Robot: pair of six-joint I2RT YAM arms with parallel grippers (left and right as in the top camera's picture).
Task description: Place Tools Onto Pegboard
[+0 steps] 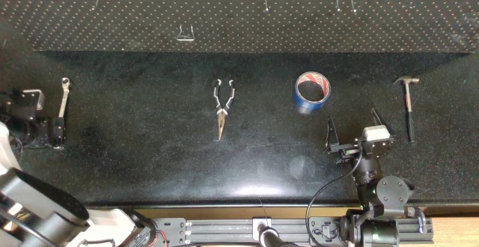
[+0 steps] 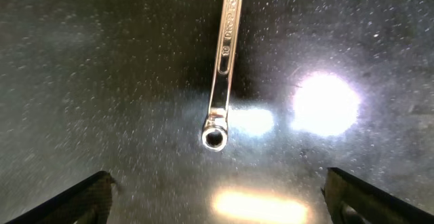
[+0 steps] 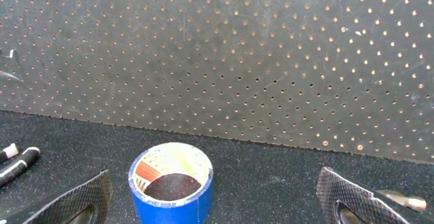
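With no tool yet hung on the pegboard [image 1: 224, 15], the wrench [image 2: 226, 54], pliers [image 1: 224, 106], tape roll [image 3: 169, 209] and hammer [image 1: 408, 105] are found lying on the bench [image 1: 150, 150], the left jaws spread open over the wrench and the right jaws open and empty.

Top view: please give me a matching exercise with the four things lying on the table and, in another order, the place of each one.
Things:
1. wrench
2. pliers
3. tape
4. hammer

Places:
A. farthest right
B. farthest left
C. in the middle
D. just right of the middle, lying flat

Pairs: 1-B, 2-C, 3-D, 4-A
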